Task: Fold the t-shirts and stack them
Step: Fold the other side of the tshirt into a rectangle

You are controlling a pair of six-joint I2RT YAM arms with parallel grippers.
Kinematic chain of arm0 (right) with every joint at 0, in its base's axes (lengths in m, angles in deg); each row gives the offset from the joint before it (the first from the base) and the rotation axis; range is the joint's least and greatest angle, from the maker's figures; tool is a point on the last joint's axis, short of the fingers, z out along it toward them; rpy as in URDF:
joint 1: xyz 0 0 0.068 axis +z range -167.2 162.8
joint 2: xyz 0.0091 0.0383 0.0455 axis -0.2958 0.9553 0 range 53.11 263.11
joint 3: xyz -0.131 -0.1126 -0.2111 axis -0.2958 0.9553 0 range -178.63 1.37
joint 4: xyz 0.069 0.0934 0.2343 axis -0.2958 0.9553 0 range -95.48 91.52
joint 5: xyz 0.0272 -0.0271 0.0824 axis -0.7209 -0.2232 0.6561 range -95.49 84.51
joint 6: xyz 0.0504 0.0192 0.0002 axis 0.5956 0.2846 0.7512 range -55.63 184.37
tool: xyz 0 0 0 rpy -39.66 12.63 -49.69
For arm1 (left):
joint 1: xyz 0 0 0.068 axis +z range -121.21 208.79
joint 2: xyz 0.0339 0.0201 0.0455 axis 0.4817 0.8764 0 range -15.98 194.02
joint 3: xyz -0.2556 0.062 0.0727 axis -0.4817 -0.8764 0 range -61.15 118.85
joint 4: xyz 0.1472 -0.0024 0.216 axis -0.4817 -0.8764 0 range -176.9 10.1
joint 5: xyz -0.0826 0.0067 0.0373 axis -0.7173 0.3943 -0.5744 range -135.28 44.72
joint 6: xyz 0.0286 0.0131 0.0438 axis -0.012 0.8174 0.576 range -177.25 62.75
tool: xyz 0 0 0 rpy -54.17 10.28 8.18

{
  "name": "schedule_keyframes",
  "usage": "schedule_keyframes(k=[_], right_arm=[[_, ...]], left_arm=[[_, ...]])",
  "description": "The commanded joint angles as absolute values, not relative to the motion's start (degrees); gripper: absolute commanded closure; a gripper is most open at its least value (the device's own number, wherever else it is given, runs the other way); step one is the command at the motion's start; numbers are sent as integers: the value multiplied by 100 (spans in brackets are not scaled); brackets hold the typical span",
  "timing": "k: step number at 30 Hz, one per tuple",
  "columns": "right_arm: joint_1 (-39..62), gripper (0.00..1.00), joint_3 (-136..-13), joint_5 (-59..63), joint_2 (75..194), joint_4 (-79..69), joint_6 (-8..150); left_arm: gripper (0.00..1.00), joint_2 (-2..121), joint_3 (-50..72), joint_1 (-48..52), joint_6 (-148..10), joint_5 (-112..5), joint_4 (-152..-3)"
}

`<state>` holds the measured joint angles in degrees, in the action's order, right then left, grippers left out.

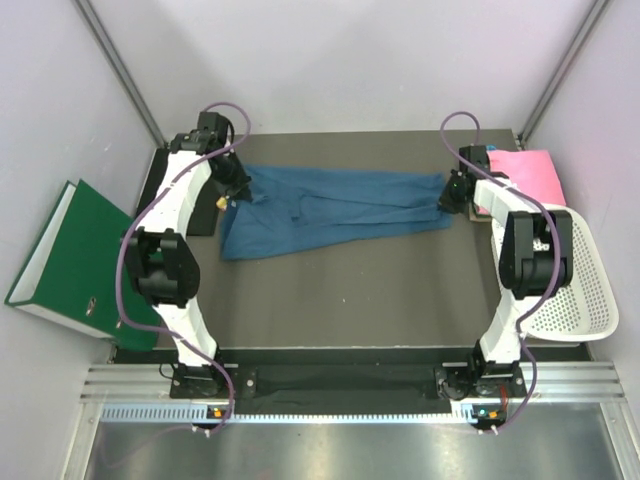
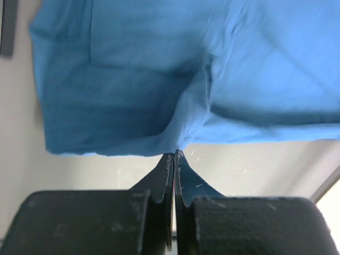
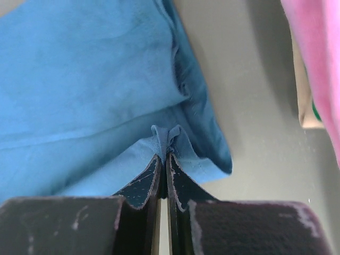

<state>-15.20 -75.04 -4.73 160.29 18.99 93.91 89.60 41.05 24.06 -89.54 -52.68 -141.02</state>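
Item: blue t-shirt [image 1: 330, 212], spread across the table [image 1: 350, 300], first fold in hand.
I am clamping left gripper [image 2: 174, 155] and right gripper [image 3: 163, 157] on its opposite ends; the next move, I judge, calls for carrying both over together.

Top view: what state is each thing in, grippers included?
Blue shirt: stretched across the table, rumpled, pinched at both ends.
Pink shirt: lying flat at far right, untouched.
Left gripper: shut on blue shirt.
Right gripper: shut on blue shirt.
Basket: at right edge, untouched.
Binder: closed, left of the table.
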Motion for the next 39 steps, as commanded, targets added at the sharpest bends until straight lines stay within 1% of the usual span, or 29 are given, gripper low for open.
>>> schedule_keyframes(k=[1, 2, 7, 13, 18, 24, 28, 35, 36, 39], right_arm=[[-1676, 97, -7958, -146, 16288, 1895, 9355], [-1851, 97, -8045, -84, 16393, 1886, 9381], [-2010, 97, -8327, 241, 16684, 1904, 9504], [-2133, 96, -8836, 452, 17096, 1983, 9557], [-2160, 96, -9109, 594, 17396, 2062, 9663], [-2169, 95, -9434, 620, 17747, 2194, 9742], [-2169, 91, -9566, 603, 17941, 2220, 9794], [-2169, 90, -9610, 436, 17932, 2132, 9926], [-2169, 88, -9645, 462, 17967, 2150, 9926], [-2169, 58, -9716, 532, 18055, 2229, 9909]], left_arm=[[100, 9351, 4869, 2484, -9214, -5082, -13878], [100, 9423, 4985, 2493, -9231, -5064, -13878], [100, 9853, 5644, 2528, -9302, -5081, -13782], [100, 10029, 5891, 2572, -9337, -5126, -13246], [100, 10451, 6514, 2660, -9320, -5214, -13377], [100, 10645, 6603, 2695, -9372, -5301, -13009], [100, 10864, 6726, 2712, -9399, -5451, -12771], [100, 11146, 7024, 2739, -9460, -5600, -12332], [100, 11216, 7060, 2739, -9478, -5644, -12271], [100, 11426, 7244, 2748, -9513, -5723, -12252]])
